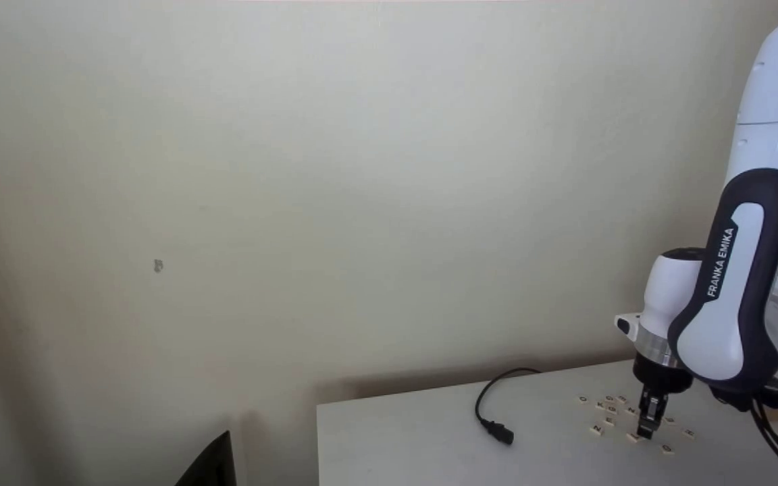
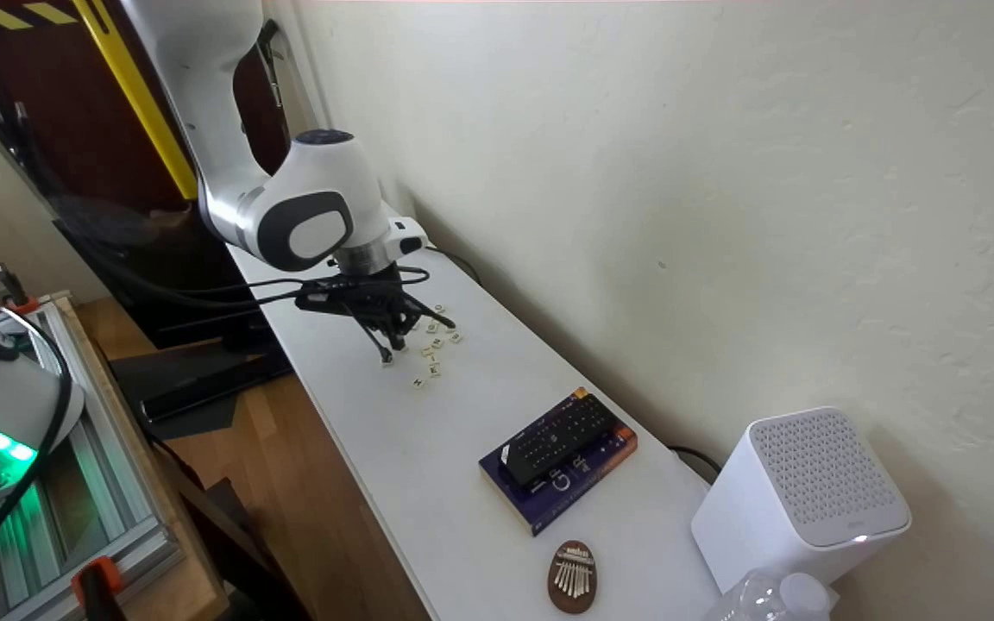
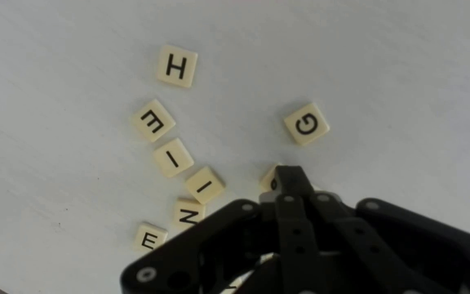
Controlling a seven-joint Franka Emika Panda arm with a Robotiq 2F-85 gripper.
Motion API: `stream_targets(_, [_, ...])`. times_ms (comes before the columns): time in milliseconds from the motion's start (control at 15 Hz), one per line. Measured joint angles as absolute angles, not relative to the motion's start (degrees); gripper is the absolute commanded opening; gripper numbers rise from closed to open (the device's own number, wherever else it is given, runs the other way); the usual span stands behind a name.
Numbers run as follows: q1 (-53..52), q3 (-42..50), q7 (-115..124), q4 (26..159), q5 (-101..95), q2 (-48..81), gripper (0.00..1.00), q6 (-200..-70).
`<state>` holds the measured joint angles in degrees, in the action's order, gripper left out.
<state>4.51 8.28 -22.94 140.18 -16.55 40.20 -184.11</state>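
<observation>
The claw (image 3: 294,179) points straight down over the counter (image 1: 423,445), its fingers closed against each other. In the wrist view its tip covers part of a cream tile (image 3: 266,183) bearing a round black letter; whether claw and tile touch, I cannot tell. Just beyond the tip and slightly right lies the G tile (image 3: 307,124). Left of the claw, a loose line of flat tiles runs from far to near: the H tile (image 3: 177,66), an upside-down E tile (image 3: 152,121), an I tile (image 3: 173,158), a second I tile (image 3: 205,185) and the N tile (image 3: 189,212), the last two so close that they seem to touch. Another E tile (image 3: 150,237) lies near that N, to its left. More tiles show only in part under the claw's linkage.

In an exterior view, a black plug (image 1: 499,432) on a curved cord (image 1: 480,399) lies left of the tiles. In an exterior view, a dark blue book (image 2: 549,498) lies nearer than the tiles and to their right, with a black keypad (image 2: 559,438) on top. Nearer still is a brown thumb piano (image 2: 572,577); right of it are a white box (image 2: 816,483) with a perforated top and a clear bottle (image 2: 760,601), cut off below.
</observation>
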Motion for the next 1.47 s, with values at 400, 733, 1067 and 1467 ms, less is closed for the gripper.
stream_targets(400, [4.3, 9.2, -22.9, 140.9, -16.7, 40.5, 0.00, -186.6])
stream_targets(733, [4.4, 9.5, -22.9, 141.7, -16.7, 40.5, 0.00, -189.3])
stream_targets(1067, [8.1, 6.4, -21.6, 142.2, -16.7, 40.0, 0.00, -190.6])
stream_targets(1467, [12.9, 3.3, -15.1, 141.9, -15.3, 39.1, 0.00, -190.6])
